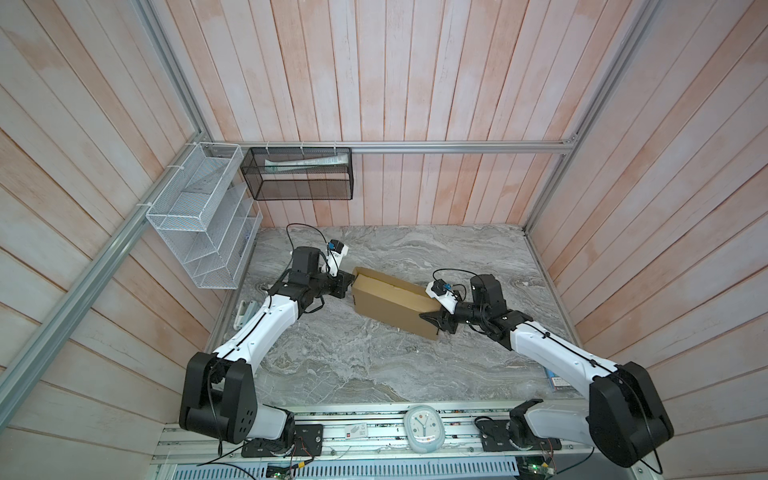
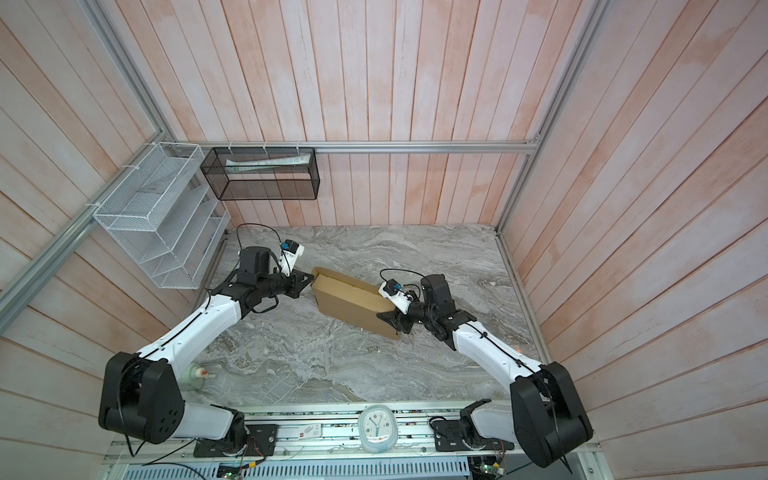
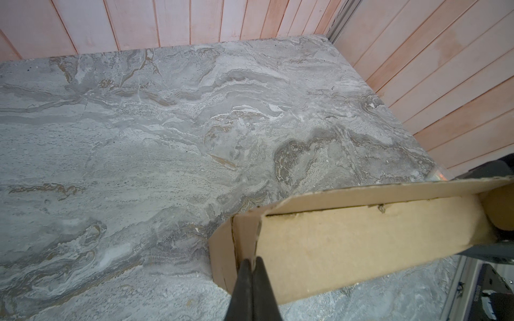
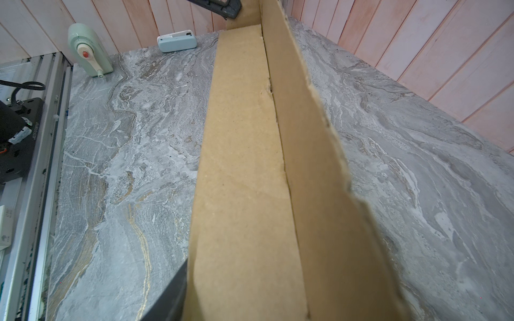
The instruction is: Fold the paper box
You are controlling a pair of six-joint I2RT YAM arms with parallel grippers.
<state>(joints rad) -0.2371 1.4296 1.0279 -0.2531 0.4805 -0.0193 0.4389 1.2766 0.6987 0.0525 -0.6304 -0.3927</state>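
**Box** (image 1: 390,305) (image 2: 353,305): brown cardboard, long and shallow. It lay slantwise at mid-surface (image 1: 353,365), with one long flap raised along its far side.

**Left tool** (image 1: 348,284) (image 3: 252,261): at the box's left end, clenched on the edge of the end flap.

**Right tool** (image 1: 434,322): at the opposite end, grasping the box. In the right wrist view only one finger (image 4: 169,294) showed; cardboard hid the other.

**Black basket** (image 1: 299,189): on the back wall, holding a pale flat item (image 1: 303,163) that could not be identified.

**White rack** (image 1: 195,220): on the left wall; contents hard to make out.

**Green device** (image 2: 195,374) (image 4: 89,50): at the surface's near left corner, partly behind the left arm.

**Blue item** (image 1: 559,380): at the right edge, cut off by the right arm.
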